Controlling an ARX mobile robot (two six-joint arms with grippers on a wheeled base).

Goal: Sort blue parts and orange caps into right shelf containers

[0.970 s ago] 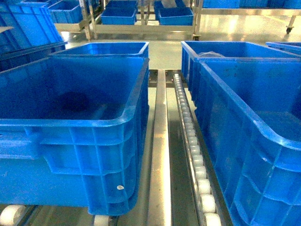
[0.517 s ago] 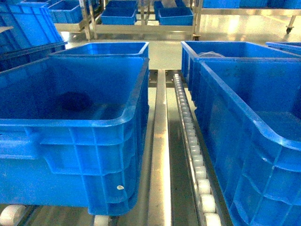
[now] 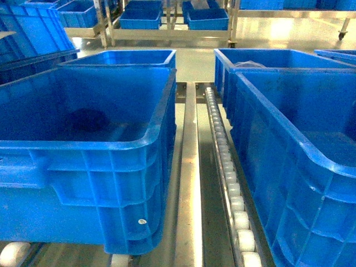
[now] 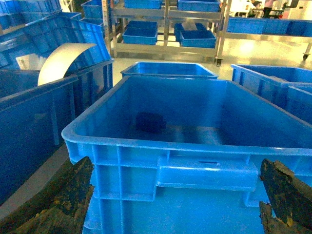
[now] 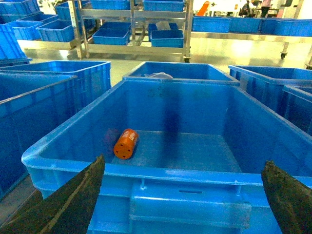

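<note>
With both sets of jaws spread wide and empty, the right gripper (image 5: 180, 204) faces its container (image 5: 146, 168): the orange cap (image 5: 125, 144) lies ahead and left, on its side, long axis running away. Left gripper (image 4: 175, 200) looks at a dark blue part (image 4: 150, 122) on its crate's (image 4: 161, 148) floor.
</note>
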